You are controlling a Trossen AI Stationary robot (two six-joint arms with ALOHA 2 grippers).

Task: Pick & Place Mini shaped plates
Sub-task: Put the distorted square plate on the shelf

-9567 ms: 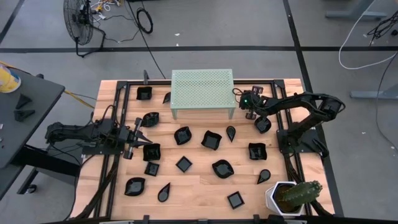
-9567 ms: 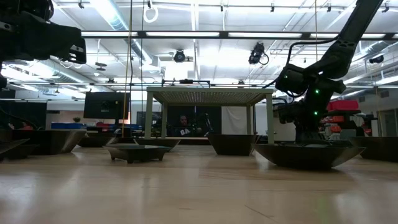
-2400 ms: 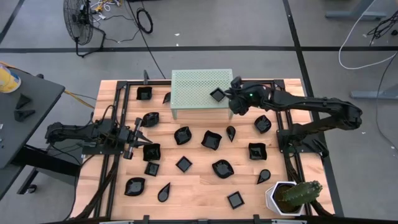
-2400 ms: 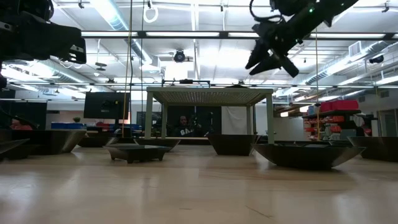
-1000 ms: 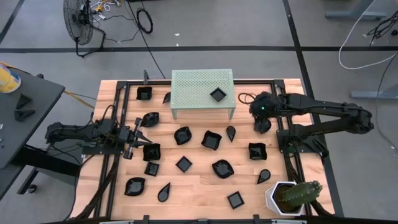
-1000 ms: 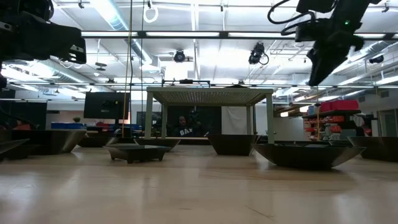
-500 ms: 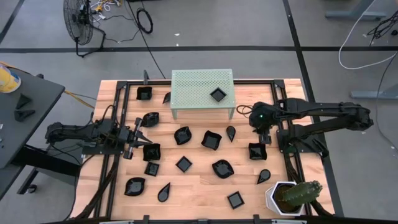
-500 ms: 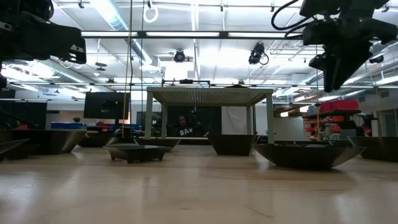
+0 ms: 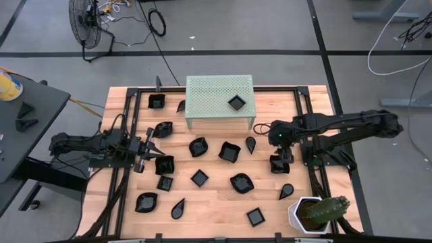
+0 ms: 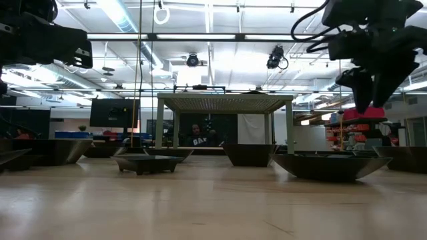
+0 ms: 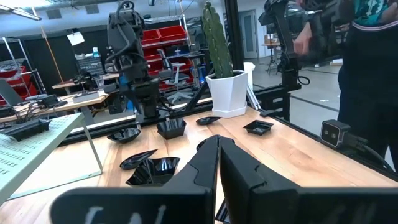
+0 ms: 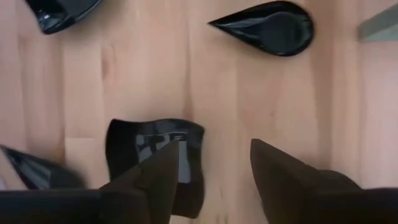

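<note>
Many mini shaped plates, small glossy black dishes, lie scattered on the wooden table point(image 9: 216, 196). One of them point(image 9: 236, 102) sits on top of the pale green perforated stand point(image 9: 219, 98). My right gripper point(image 9: 283, 155) hangs open at the right, pointing steeply down and clear above the table in the low view point(image 10: 375, 100). One finger is over a wavy square plate point(image 12: 155, 155), the other over bare wood. A teardrop plate point(image 12: 273, 28) lies beyond. My left gripper point(image 9: 150, 150) waits shut at the left, pointing level.
A white hexagonal pot with a cactus point(image 9: 317, 212) stands at the near right corner. A black frame point(image 9: 304, 128) borders the table. More plates lie in the middle and near left point(image 9: 145, 201). A person stands beyond the table point(image 11: 373, 74).
My right gripper has moved from beside the stand toward the table's near edge and up, tipping more steeply downward. Its fingers have opened wider. It now hangs over the wavy square plate at the right. One plate has moved onto the stand.
</note>
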